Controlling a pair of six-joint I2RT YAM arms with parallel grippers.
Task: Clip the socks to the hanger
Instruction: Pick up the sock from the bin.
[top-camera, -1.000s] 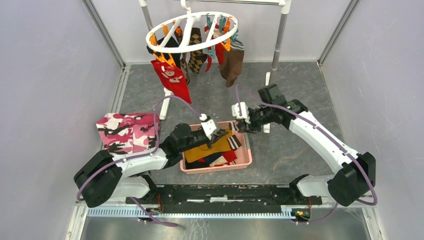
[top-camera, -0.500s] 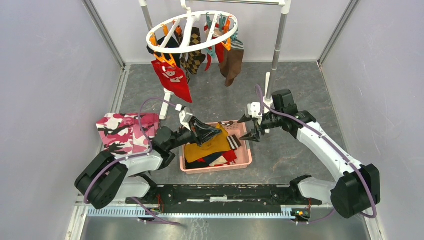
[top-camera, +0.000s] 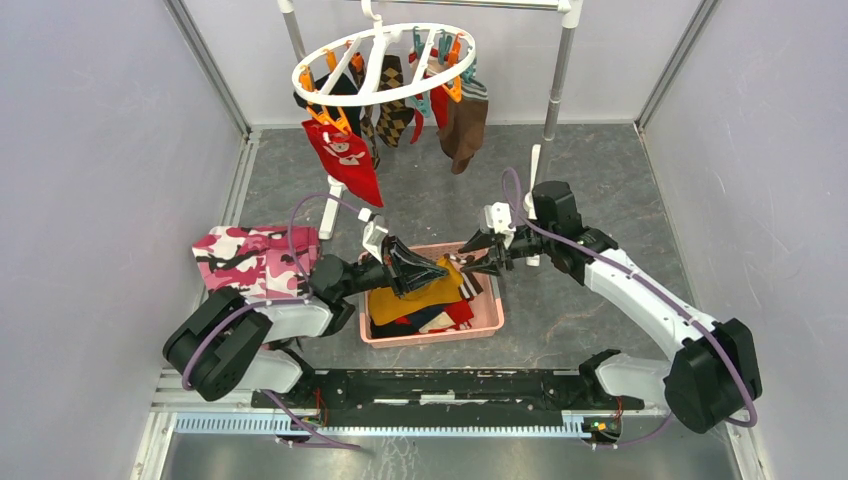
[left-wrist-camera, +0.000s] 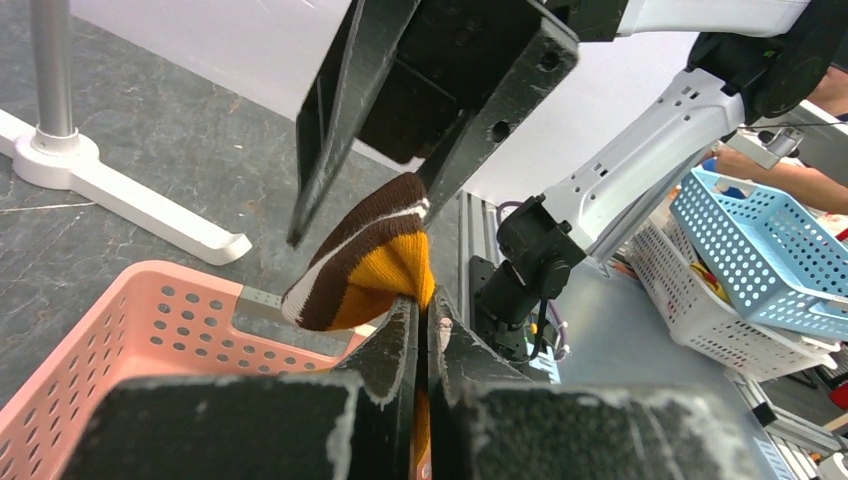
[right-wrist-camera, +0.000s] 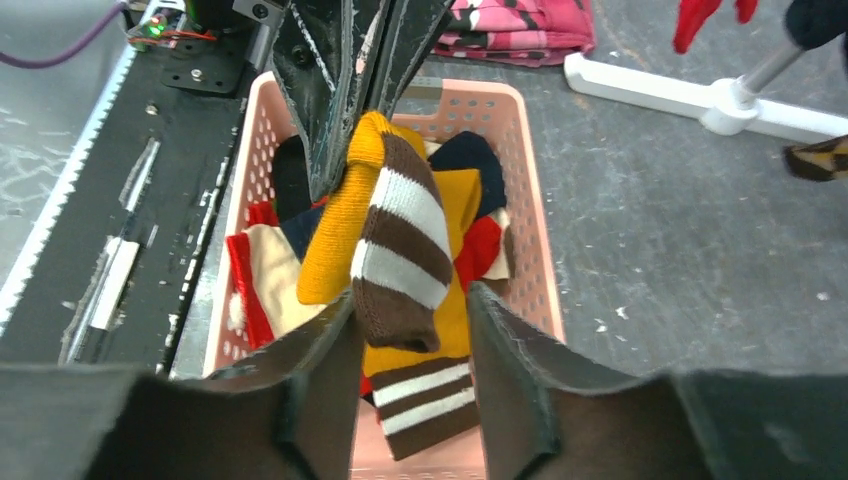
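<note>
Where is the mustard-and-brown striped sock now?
The striped sock hangs mid-frame in the right wrist view, above the pink basket: the left gripper pinches its mustard end, its striped end between the right gripper's open jaws.

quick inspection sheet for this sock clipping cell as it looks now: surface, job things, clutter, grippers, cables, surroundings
surface: grey mat, no spills seen
job's things: hanger hangs from the rack with a red sock, argyle sock and brown sock clipped on; striped sock held above the pink basket, which holds more socks
clutter: camouflage cloth left of the basket
grippers: left gripper shut on the striped sock; right gripper open, fingers either side of its free end
cables: purple cables loop off both arms, no snag seen
surroundings: pole rack, plain walls, blue basket beyond the table
</note>
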